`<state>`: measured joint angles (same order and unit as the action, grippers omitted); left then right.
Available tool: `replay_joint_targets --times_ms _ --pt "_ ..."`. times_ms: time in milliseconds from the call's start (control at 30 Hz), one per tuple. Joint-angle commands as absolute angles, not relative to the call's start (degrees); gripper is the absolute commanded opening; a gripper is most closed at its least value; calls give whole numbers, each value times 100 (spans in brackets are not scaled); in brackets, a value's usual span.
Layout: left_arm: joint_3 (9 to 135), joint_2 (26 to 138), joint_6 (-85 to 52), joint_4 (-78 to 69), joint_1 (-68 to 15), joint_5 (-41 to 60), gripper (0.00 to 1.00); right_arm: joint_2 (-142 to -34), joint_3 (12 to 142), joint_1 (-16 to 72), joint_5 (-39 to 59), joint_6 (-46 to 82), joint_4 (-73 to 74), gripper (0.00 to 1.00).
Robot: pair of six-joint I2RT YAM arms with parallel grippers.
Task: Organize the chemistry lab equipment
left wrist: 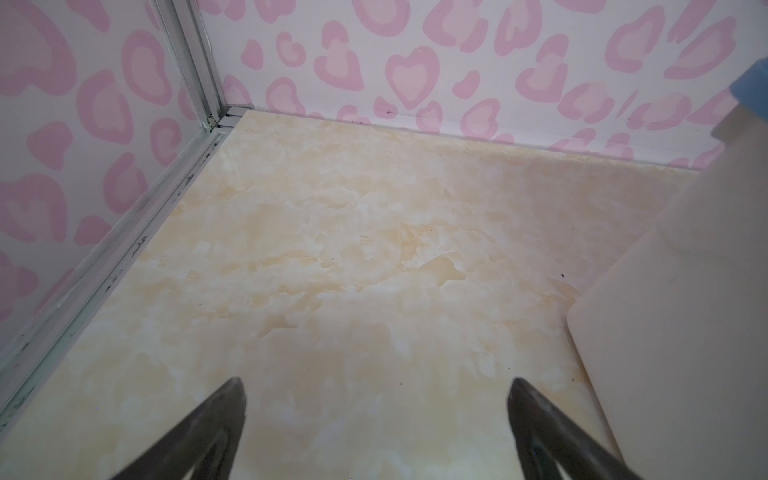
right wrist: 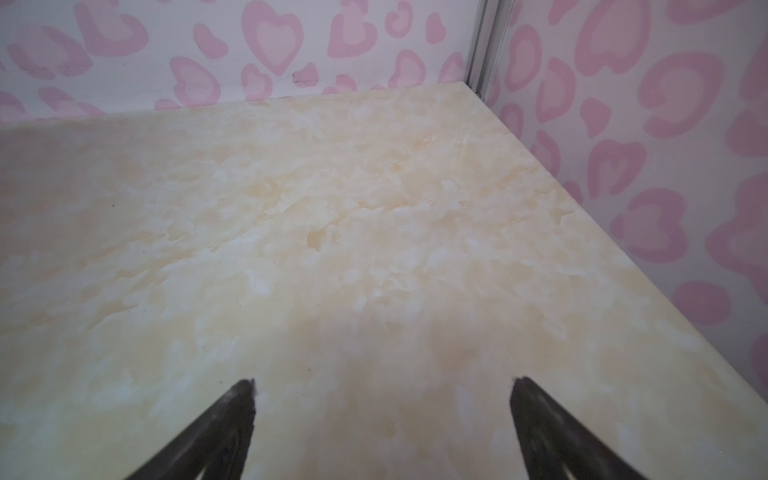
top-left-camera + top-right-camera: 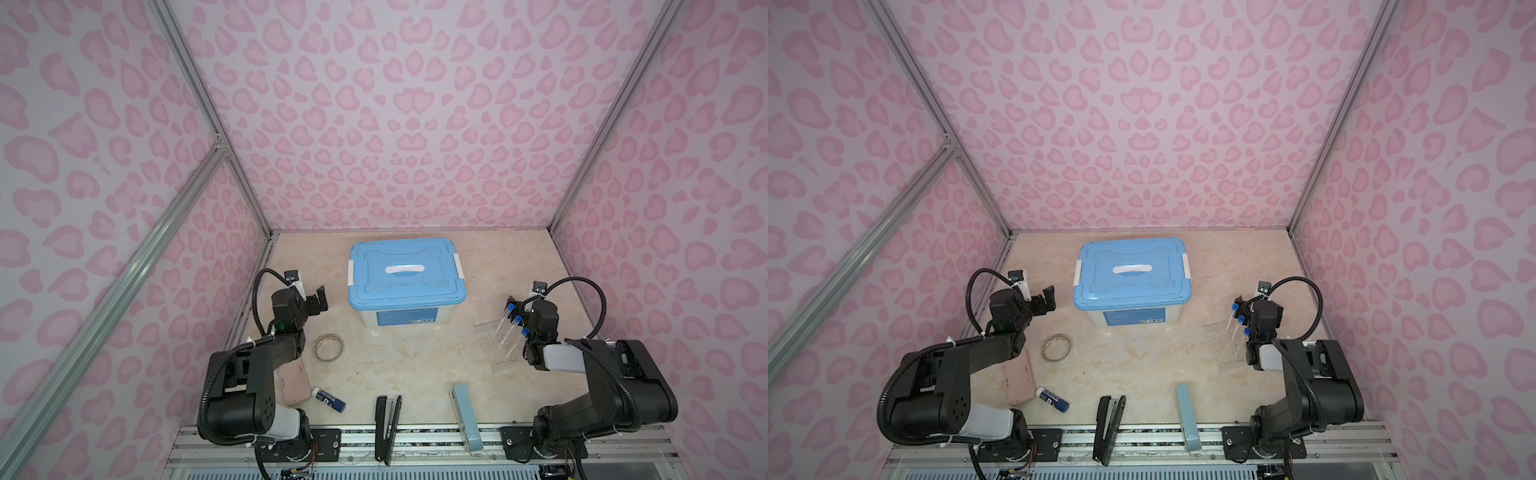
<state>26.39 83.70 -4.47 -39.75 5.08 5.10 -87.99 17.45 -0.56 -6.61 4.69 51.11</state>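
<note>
Of the chemistry lab equipment I see a clear rack [image 3: 496,347] [image 3: 1224,347] on the right of the table, with three long blue-capped tubes [image 3: 518,320] [image 3: 1241,319] leaning in it. My right gripper [image 3: 513,302] [image 2: 384,384] hovers just beyond the tube caps, pointing at the back wall. It is open, with only bare table between its fingers. My left gripper [image 3: 319,300] [image 1: 376,386] hangs open and empty to the left of the box.
A closed blue-lidded storage box [image 3: 405,274] [image 1: 685,291] stands at the middle back. A tape roll [image 3: 329,348], a pink case [image 3: 293,384] and a blue glue stick [image 3: 329,400] lie front left. A black stapler [image 3: 388,428] and a pale-blue stapler [image 3: 465,415] lie across the front edge.
</note>
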Motion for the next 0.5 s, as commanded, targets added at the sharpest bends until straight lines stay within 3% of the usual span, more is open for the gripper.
replay_joint_targets --times_ms 0,167,233,467 --pt "2427 8301 -367 -4527 507 610 97 -8900 1612 -18 -846 351 6349 97" --pt "2268 8304 -220 -4785 294 298 97 -8857 1902 51 -646 153 5706 97" --pt "1885 8503 -294 -5707 252 95 97 -8807 1953 52 -645 153 5528 97" --pt "1993 8456 -248 -5409 237 109 97 -8805 1989 59 -665 165 5464 98"
